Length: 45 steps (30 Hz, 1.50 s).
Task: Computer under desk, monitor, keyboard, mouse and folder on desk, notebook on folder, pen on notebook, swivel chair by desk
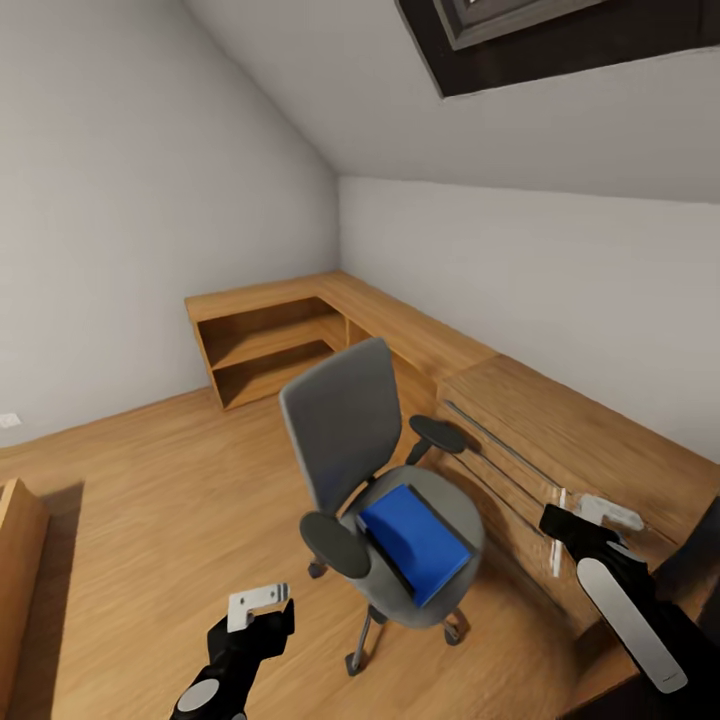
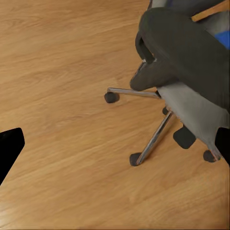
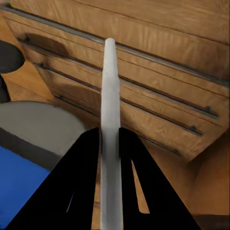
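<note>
The grey swivel chair [image 1: 345, 425] stands on the wooden floor in front of the chest of drawers, and the blue folder [image 1: 415, 540] lies on its seat. My left gripper [image 1: 262, 602] hovers above the floor beside the chair, open and empty. In the left wrist view its dark fingertips [image 2: 9, 151] sit at the frame's edges, with the chair's legs and castors [image 2: 143, 153] ahead. My right gripper [image 1: 585, 515] is by the front of the chest of drawers, shut on a thin white rod-like object [image 3: 110, 134]. I cannot tell whether that object is the pen.
The wooden chest of drawers stands along the right wall, next to low open shelves [image 1: 270, 345] in the far corner. Its drawer front has long dark handles [image 3: 143, 110]. A wooden piece of furniture [image 1: 18, 570] stands at the left edge. A skylight sits in the sloped ceiling.
</note>
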### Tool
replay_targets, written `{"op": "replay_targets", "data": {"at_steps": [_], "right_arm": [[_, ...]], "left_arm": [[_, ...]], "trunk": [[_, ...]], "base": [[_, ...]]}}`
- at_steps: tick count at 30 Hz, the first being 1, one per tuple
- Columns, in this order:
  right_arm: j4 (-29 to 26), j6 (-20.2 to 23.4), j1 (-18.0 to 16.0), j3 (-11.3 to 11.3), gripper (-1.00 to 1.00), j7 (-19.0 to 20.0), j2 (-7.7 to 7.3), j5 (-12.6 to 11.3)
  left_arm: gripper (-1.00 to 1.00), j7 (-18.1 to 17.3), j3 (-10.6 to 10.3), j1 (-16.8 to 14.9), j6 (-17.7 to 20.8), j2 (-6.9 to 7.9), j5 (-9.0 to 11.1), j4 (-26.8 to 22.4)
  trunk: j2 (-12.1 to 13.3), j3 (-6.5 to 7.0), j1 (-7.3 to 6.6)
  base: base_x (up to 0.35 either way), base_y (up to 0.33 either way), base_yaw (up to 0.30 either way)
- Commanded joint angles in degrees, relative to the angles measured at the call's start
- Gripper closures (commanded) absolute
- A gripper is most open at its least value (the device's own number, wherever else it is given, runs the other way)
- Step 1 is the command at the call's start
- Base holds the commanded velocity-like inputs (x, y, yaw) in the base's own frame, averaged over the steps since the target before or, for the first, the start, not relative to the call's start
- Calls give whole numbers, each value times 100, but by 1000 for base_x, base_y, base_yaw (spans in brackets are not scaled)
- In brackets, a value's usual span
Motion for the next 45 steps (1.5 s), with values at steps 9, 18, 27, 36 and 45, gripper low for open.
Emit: {"op": "replay_targets", "data": {"at_steps": [9,18,27,36,45], "right_arm": [[240,8,-7,-491,100,-19,3,-32],[308,7,-7,-573,100,-19,3,-32],[492,-5,-7,-815,100,-4,16,-25],[939,-33,-7,-888,100,663,22,-16],[1900,-143,-23,-1673,100,1526,49,-20]], "left_arm": [[-100,52,-6,0,6,0,52,19],[-100,52,-66,0,12,0,52,28],[-100,52,-124,0,10,0,56,54],[-100,46,-190,0,14,0,52,107],[-100,44,-333,0,13,0,52,109]], "trunk": [[-5,-6,3],[-5,-6,3],[-5,-6,3],[-5,-6,3],[-5,-6,3]], "base": [[205,-249,-271],[70,-256,-271],[-41,-295,-255],[95,-118,-34],[53,-4,-1]]}}
